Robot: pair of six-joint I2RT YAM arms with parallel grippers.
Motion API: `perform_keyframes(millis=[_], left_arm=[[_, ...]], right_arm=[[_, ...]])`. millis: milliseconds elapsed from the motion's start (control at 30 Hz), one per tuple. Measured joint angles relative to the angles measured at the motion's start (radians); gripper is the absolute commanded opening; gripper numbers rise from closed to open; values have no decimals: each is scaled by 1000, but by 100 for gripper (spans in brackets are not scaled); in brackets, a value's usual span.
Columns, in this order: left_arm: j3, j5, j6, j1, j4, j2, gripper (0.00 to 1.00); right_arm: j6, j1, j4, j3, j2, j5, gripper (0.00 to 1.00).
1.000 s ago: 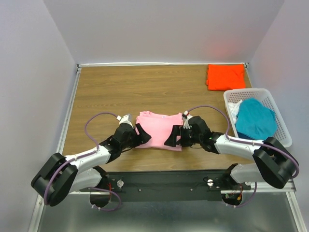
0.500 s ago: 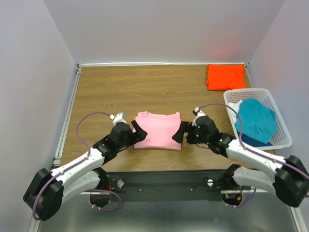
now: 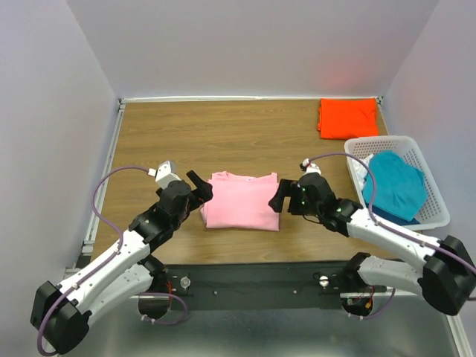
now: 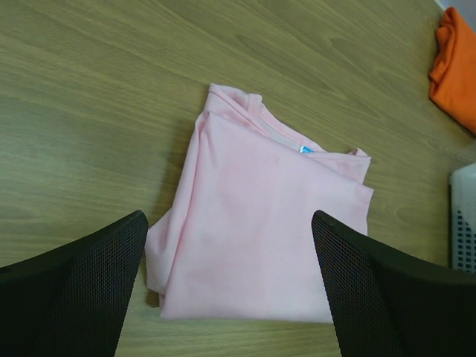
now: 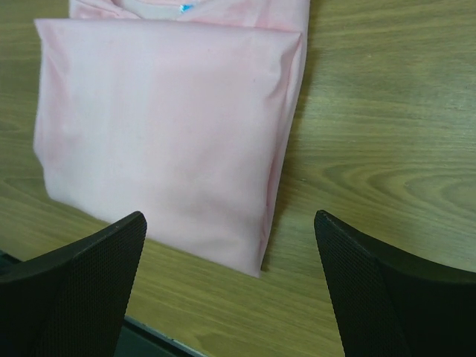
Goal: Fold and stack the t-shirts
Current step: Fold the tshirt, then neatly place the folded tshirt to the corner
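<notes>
Between your left gripper [image 3: 199,187] and right gripper [image 3: 281,195], both wide and empty, the pink shirt [image 3: 242,201] lies folded. Grip both sides through every layer (left edge looks loose) and lift level.

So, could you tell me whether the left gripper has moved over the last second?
Yes. The left gripper has drawn back leftward off the pink t-shirt, toward the table's left rail.

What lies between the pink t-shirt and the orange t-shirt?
Only bare table lies between the pink t-shirt and the orange t-shirt. The top view and the left wrist view both show this.
</notes>
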Motion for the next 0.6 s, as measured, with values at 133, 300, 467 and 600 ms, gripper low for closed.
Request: perform_keyframes(millis=[133,300,467,600], left_arm=[[-1,-21,8,27,-10,20,98],[-17,-19,39,80,1,33,98],[-37,6,76,138,24,41,98],[-45,29,95,169,40,46,98]], right_arm=[[-2,0,-6,45,135,-2,99],[-16,0,-9,106,283,-6,92],[-20,0,-10,149,386,-8,79],[-23,0,-11,158,428,-8,68]])
